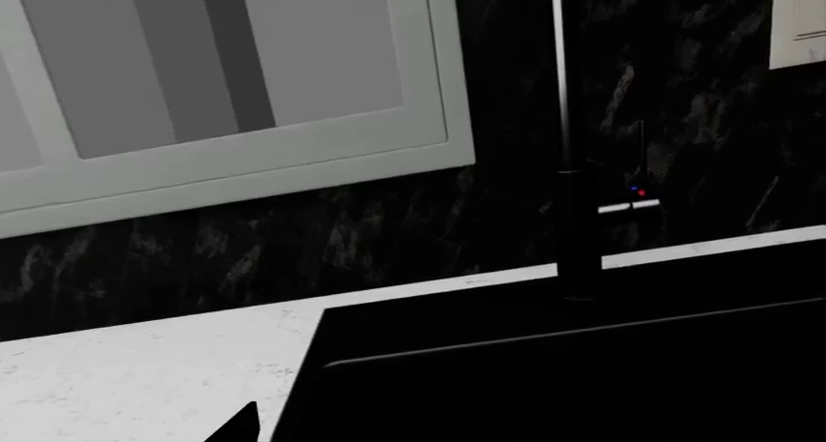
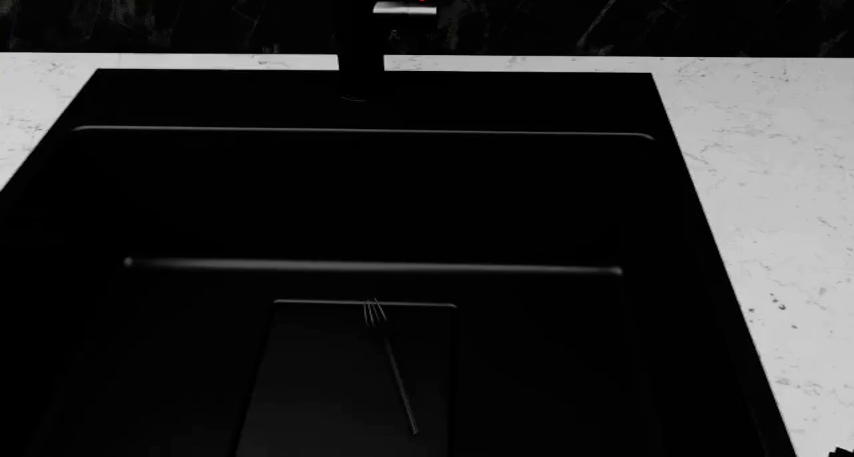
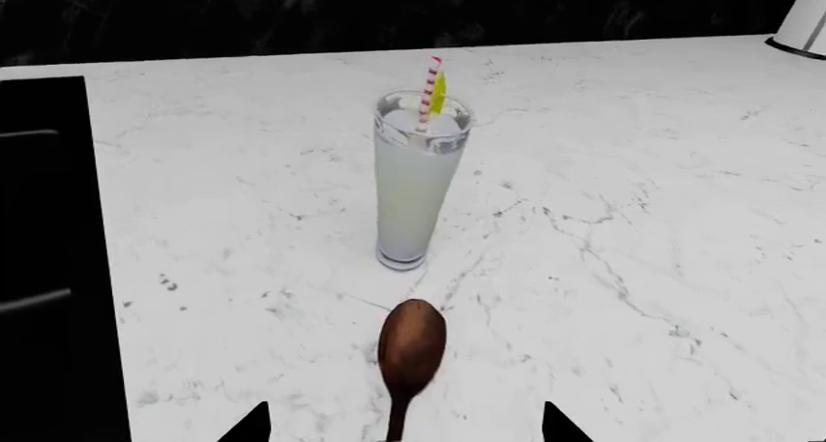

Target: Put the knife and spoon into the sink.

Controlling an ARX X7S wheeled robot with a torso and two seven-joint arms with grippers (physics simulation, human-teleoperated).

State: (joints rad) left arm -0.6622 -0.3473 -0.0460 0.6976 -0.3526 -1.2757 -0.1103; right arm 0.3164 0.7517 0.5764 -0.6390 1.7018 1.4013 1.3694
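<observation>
The spoon (image 3: pixel 413 343) lies on the white marbled counter, reddish-brown bowl pointing away and dark handle running back between my right gripper's fingers. My right gripper (image 3: pixel 402 425) is open, with one fingertip (image 3: pixel 253 425) on each side of the handle and well apart from it. The sink (image 2: pixel 374 197) is a deep black basin filling the head view, with its faucet (image 2: pixel 363 37) at the back edge. My left gripper (image 1: pixel 400 428) hovers at the sink's left rim; only one fingertip (image 1: pixel 240 425) shows, set wide to the side, the other lost against the black basin. The knife is out of view.
A tall glass of pale drink (image 3: pixel 416 186) with a striped straw stands just beyond the spoon. A thin dark fork (image 2: pixel 391 362) lies in the sink bottom. A window frame (image 1: pixel 232 162) sits above the dark backsplash. The sink's edge (image 3: pixel 52 268) is beside the spoon.
</observation>
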